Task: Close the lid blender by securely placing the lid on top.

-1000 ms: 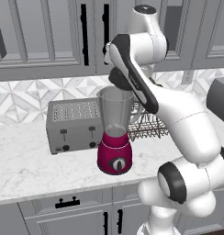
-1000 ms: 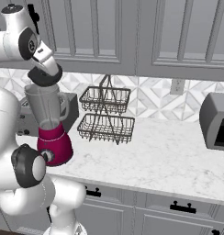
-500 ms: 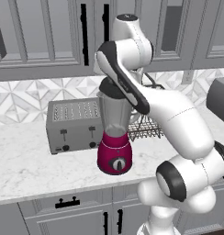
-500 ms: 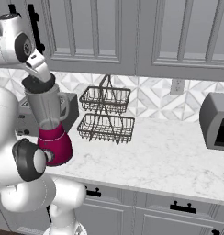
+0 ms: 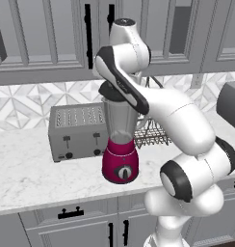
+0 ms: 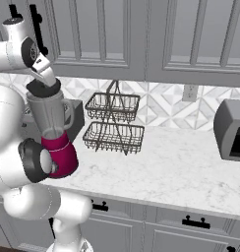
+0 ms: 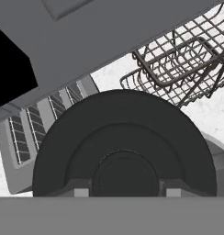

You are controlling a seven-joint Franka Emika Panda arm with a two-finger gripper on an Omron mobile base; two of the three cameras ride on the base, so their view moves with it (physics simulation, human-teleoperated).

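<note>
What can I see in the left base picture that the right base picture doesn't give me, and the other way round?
Left base alone: the toaster's full front with its levers and knobs, and the black dial on the blender's magenta base. Right base alone: the two-tier wire basket in full, a wall outlet, and the dark opening of the appliance at right. Both: the lid on the jar's rim under the hand, marble counter, grey cabinets.

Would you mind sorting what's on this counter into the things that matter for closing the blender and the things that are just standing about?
Part of the job:
- lid, black, at the top of the jar
- blender, magenta base and clear jar
- gripper, at the lid

Just standing about:
- toaster
- two-tier wire basket
- dark appliance at the far right
</note>
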